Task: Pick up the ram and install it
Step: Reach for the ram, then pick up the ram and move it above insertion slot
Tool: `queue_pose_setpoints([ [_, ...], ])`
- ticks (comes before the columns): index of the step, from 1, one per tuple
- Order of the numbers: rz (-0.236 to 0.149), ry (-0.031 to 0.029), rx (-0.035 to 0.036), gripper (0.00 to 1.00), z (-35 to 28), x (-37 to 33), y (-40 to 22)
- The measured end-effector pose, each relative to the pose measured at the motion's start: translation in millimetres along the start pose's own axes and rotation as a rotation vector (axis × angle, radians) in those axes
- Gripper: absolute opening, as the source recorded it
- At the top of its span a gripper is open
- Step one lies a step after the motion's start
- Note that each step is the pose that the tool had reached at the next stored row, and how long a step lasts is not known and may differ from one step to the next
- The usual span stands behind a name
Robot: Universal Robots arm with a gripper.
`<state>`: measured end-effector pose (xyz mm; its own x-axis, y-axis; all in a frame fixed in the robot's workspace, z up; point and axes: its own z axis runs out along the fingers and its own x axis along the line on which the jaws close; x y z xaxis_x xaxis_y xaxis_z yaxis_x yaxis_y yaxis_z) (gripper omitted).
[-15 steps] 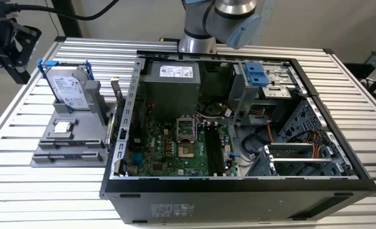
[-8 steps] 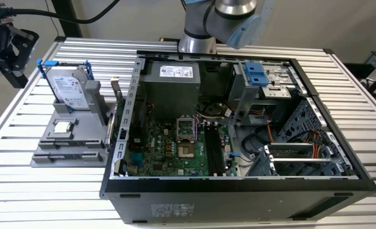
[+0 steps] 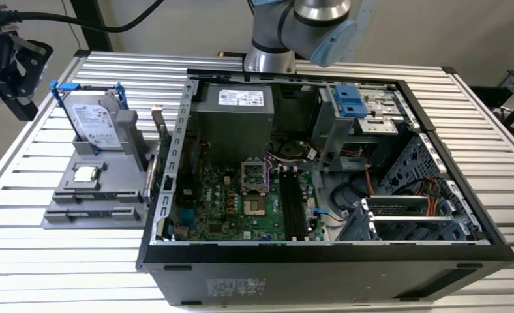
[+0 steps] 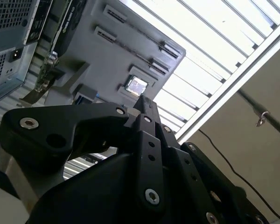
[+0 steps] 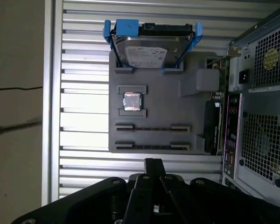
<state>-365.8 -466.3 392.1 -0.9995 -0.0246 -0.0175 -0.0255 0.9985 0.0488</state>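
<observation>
I am hovering my gripper (image 5: 152, 162) well above the gray parts tray (image 5: 168, 102), its fingers pressed together on nothing, while the open computer case (image 3: 327, 257) is lying to the exterior view's right of the tray. In the first wrist view the tray's two long clip holders (image 5: 152, 127) are each holding a thin ram stick, near the hard drive (image 5: 151, 51) and the processor chip (image 5: 132, 101). I am judging the ram to be in these holders, still to go into the dark memory slots (image 3: 295, 202) on the motherboard (image 3: 222, 208). I am expecting it to handle as light, stiff and thin but fragile. It is best pinched by its short ends or along the bare top edge, keeping off chips and gold contacts.
</observation>
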Motion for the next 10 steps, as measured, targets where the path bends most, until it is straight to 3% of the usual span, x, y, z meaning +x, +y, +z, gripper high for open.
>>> queue_pose_setpoints([
  [10, 0.0, 0.0, 0.0, 0.0, -0.3, 0.2, -6.6],
])
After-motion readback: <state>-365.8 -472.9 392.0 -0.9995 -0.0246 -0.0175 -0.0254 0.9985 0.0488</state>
